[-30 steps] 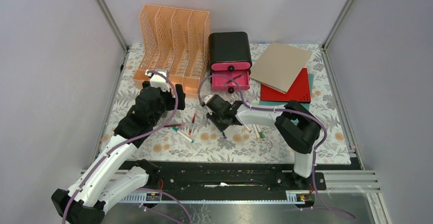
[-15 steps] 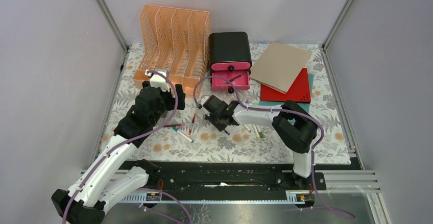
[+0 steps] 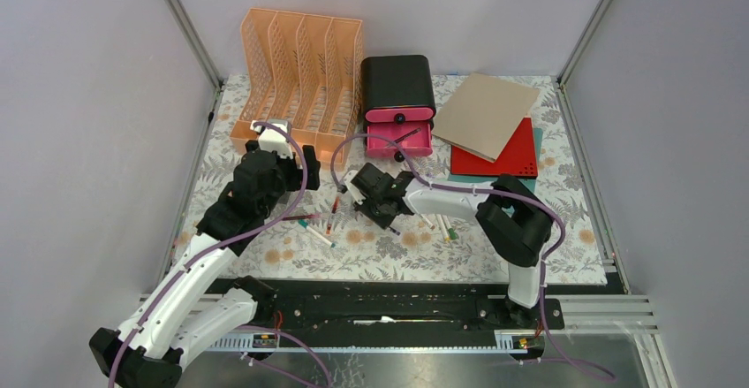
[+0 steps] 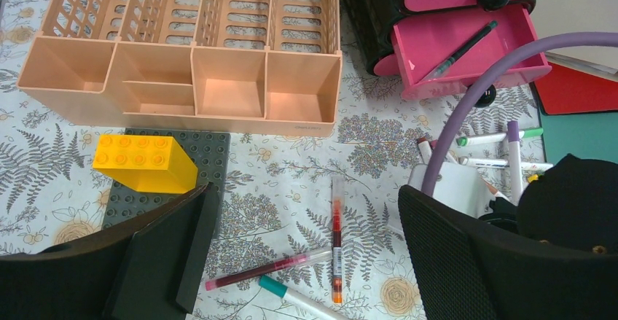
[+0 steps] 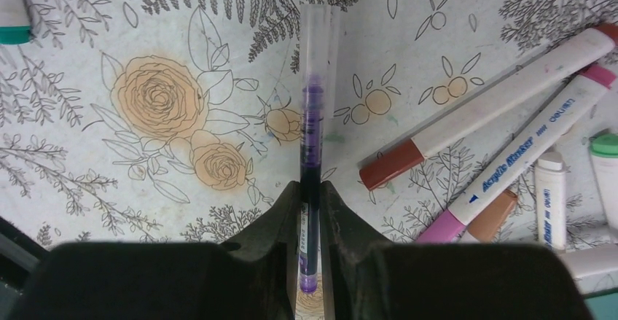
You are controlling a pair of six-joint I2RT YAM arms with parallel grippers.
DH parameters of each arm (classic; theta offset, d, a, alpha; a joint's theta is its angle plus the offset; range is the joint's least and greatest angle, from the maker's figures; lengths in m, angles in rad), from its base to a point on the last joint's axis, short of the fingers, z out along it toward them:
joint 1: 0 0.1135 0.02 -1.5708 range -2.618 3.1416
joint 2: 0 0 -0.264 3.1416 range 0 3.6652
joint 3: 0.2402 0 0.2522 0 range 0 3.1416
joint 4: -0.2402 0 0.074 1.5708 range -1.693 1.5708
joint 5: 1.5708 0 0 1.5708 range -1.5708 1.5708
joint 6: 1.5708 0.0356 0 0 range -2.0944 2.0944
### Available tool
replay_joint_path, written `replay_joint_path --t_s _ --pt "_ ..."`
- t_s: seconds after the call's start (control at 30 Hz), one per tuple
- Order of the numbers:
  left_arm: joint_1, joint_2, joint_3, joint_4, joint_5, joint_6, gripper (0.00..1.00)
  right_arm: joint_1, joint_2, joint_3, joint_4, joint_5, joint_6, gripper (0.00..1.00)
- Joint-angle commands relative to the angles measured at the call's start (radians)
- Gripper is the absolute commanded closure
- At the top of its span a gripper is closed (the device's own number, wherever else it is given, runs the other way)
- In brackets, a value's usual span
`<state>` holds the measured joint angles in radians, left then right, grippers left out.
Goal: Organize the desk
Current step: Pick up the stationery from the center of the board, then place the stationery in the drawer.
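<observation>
The right gripper (image 5: pixel 310 189) holds its jaws clamped on a slim clear plastic pen with purple ink (image 5: pixel 313 108), low over the flat fern-and-flower clothed desk (image 3: pixel 565 229) that spreads beneath everything. The left gripper (image 4: pixel 306 214) hovers with its jaws wide apart near the orange slotted plastic rack (image 3: pixel 300 61). Pen-gathering seems to be in hand. The next move probably calls for a straight lift clear of the white-barrelled markers (image 5: pixel 481 116), then a carry to the open pink drawer (image 3: pixel 399 142) on the far side.

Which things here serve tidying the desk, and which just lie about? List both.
In the job: desk, purple pen in right gripper, loose markers, open pink drawer.
Lying about for now: yellow brick, grey baseplate, brown board, red folder.
</observation>
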<state>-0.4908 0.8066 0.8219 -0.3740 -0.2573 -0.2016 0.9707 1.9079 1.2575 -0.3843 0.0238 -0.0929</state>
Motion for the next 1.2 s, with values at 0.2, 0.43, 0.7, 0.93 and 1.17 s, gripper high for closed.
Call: replay_joint_path --t_s 0.2,0.43,0.7,0.93,1.17 --pt "0.015 -0.006 -0.003 0.020 0.022 0.004 0.01 0.006 -0.165 0.031 -0.020 0.016 -0.134 1.00" --pt "0.017 0.001 -0.001 0.021 0.033 0.001 0.01 -0.019 -0.257 0.021 -0.006 0.113 -0.248 1.00" --pt "0.018 -0.008 -0.004 0.026 0.034 0.002 0.01 -0.132 -0.265 0.108 0.004 0.148 -0.498 1.00" --pt "0.018 -0.006 -0.004 0.027 0.041 0.002 0.01 -0.203 -0.220 0.198 -0.009 0.117 -0.713 1.00" --pt "0.018 -0.002 -0.004 0.027 0.050 0.001 0.01 -0.225 -0.149 0.249 0.023 0.164 -0.823 1.00"
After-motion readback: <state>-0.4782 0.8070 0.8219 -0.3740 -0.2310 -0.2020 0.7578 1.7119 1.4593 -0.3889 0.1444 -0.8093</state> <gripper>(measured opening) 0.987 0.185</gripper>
